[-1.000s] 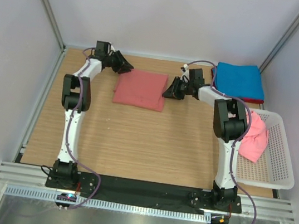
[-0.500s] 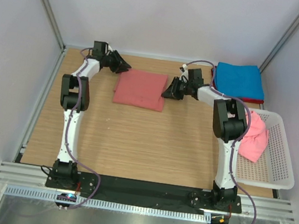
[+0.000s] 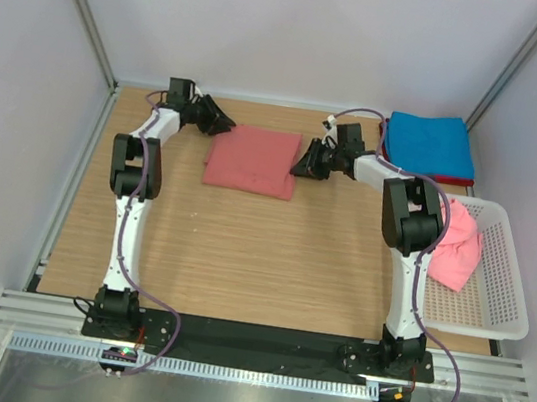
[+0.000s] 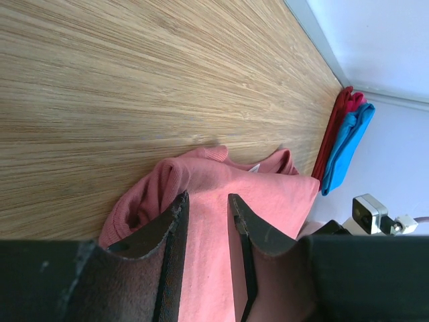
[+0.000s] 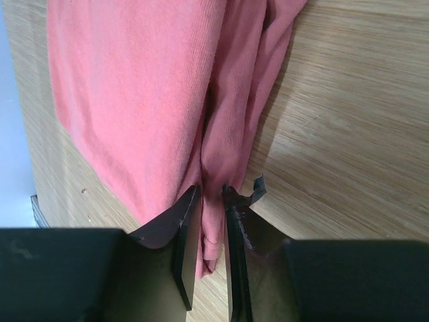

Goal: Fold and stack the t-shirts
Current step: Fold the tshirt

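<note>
Salmon-red t-shirt [image 3: 252, 159]: soft knit, folded rectangle, flat on wood-grain table [image 3: 240, 257], upper centre of frame. Left gripper [image 3: 221, 123] is part open at bunched left corner; right gripper [image 3: 304, 164] clamps right edge. Blue t-shirt [image 3: 429, 142] folded atop dark red t-shirt [image 3: 454, 180], upper right. Pink t-shirt [image 3: 456, 247] crumpled in white mesh basket [image 3: 497, 296]. Pale walls.

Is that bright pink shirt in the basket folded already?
No, the pink shirt lies bunched up in a heap inside the white basket, not flat or squared.

Lab test cell: white panel walls [image 3: 295, 23], aluminium rail [image 3: 257, 346], wooden tabletop [image 3: 260, 260].
</note>
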### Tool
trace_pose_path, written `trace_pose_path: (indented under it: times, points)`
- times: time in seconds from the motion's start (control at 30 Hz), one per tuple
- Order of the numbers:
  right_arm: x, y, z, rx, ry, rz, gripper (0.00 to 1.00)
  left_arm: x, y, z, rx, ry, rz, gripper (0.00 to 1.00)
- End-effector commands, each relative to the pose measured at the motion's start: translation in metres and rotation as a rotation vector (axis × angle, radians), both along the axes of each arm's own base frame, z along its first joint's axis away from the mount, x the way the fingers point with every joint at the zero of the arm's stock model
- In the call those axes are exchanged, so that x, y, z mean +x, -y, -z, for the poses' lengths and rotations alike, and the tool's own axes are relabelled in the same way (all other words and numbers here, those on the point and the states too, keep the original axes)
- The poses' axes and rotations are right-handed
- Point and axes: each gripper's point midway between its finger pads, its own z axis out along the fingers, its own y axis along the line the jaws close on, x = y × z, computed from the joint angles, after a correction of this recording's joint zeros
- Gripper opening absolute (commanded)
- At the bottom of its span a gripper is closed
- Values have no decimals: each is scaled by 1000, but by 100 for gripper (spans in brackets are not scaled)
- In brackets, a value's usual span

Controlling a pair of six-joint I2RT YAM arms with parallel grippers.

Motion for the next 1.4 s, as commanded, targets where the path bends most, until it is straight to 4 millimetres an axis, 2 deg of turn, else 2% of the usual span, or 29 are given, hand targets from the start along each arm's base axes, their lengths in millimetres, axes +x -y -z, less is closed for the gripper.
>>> trace_pose_path:
  times: [0.0,0.13,0.2,0.4,0.57,0.77,1.13,1.37]
  points:
    - [11,-3,-30,-4,93,-2,26,6,-1,-6,-9,39,1,31]
    - [15,-1,-42,-20,123,2,18,6,-1,-7,-6,42,4,31]
    - [16,-1,-48,-20,134,-1,17,7,-2,-8,-4,46,1,32]
    - [12,-7,-50,12,123,-30,25,7,-1,-10,-11,46,0,31]
    - [10,-9,-54,32,129,-34,26,7,-1,-11,-9,49,1,31]
    - [7,-11,-49,48,112,-39,26,6,-2,-9,-12,44,1,31]
    - [4,-20,-25,56,68,-50,28,6,-1,-6,-9,40,1,31]
    - [6,-18,-9,36,48,-37,28,6,-3,-1,3,34,-3,30]
